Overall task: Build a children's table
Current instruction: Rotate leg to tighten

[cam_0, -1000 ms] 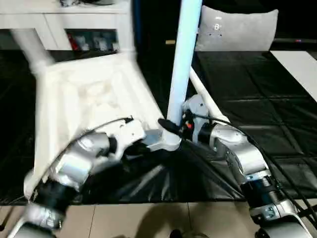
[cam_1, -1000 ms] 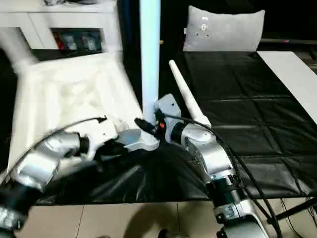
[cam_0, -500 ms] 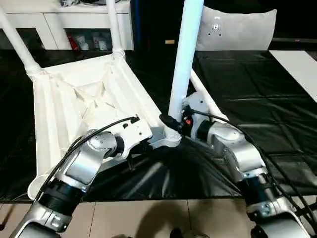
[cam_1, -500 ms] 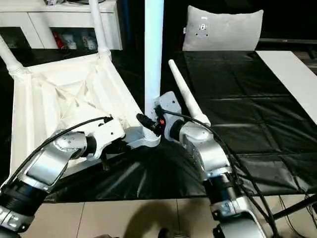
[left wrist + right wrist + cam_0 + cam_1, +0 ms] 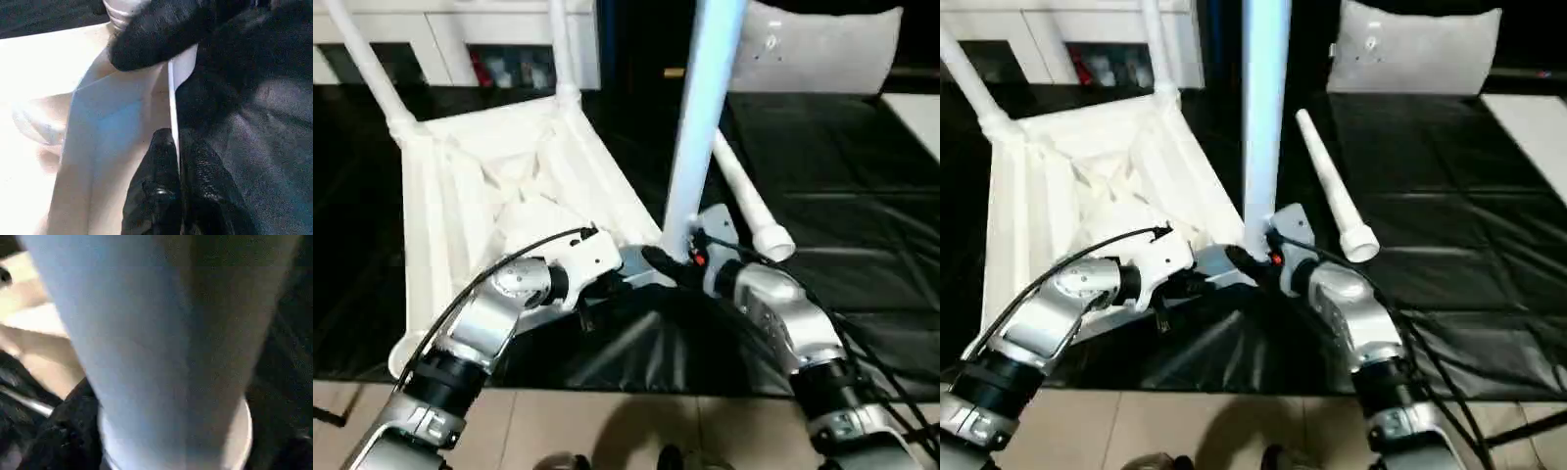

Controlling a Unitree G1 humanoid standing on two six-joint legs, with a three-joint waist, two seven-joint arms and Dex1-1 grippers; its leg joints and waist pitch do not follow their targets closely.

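White plastic children's table top (image 5: 499, 186) lies upside down on a black mat (image 5: 862, 176), ribbed underside showing. Two legs (image 5: 367, 69) stand in its far corner sockets, a third leg (image 5: 705, 117) in the near corner. Left gripper (image 5: 173, 161) is closed on the thin rim beside that corner. Right gripper (image 5: 671, 264) sits at the third leg's base; how far its jaws stand apart cannot be told. The fourth leg (image 5: 1332, 191) lies loose just beside the third.
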